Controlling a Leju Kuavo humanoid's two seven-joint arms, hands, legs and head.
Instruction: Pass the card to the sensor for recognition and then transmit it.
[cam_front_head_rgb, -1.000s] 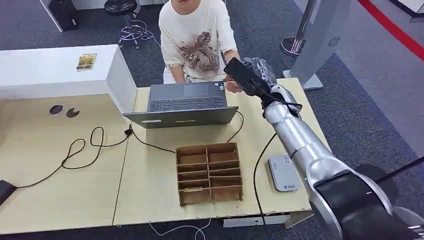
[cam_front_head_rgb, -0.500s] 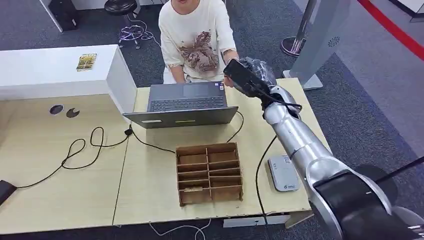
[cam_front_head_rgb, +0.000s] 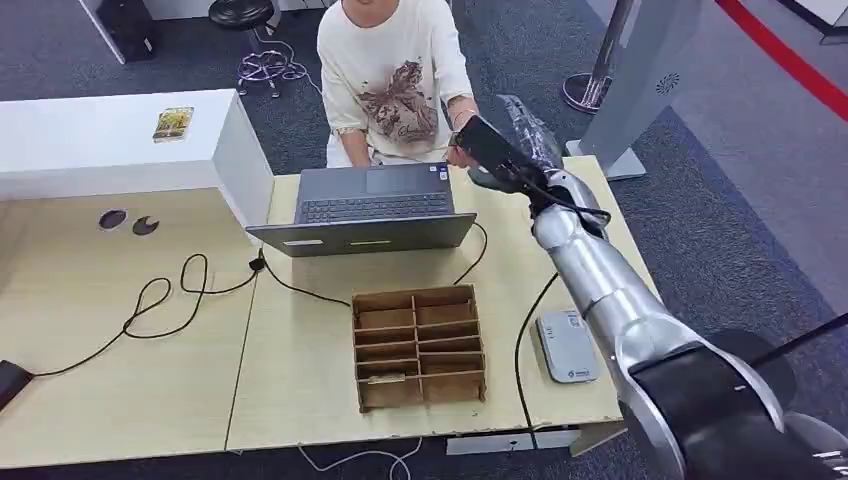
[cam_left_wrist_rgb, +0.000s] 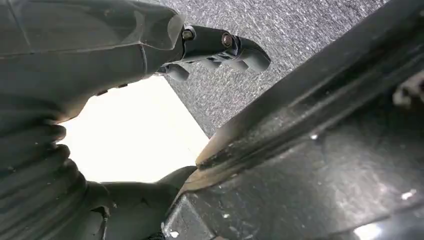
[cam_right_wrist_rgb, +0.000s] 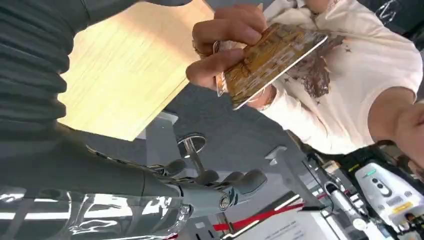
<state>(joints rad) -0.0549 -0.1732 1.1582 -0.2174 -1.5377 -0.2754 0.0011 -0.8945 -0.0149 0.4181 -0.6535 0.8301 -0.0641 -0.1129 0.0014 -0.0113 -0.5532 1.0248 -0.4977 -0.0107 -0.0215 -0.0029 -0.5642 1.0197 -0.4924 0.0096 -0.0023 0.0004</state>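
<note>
While it reaches toward the upper centre of the head view, the right robot hand (cam_front_head_rgb: 500, 160) holds nothing, fingers (cam_right_wrist_rgb: 235, 182) spread. The card (cam_right_wrist_rgb: 267, 60), gold-patterned with no readable writing, sits apart from them, pinched in the person's hand (cam_right_wrist_rgb: 225, 45). The sensor (cam_front_head_rgb: 567, 346) lies lower right on the worktop (cam_front_head_rgb: 300, 380).

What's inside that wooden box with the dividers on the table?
The wooden box has two columns of shallow slots. Most look empty; one lower-left slot seems to hold a small flat piece. The slot floors near the front wall are hidden.
</note>
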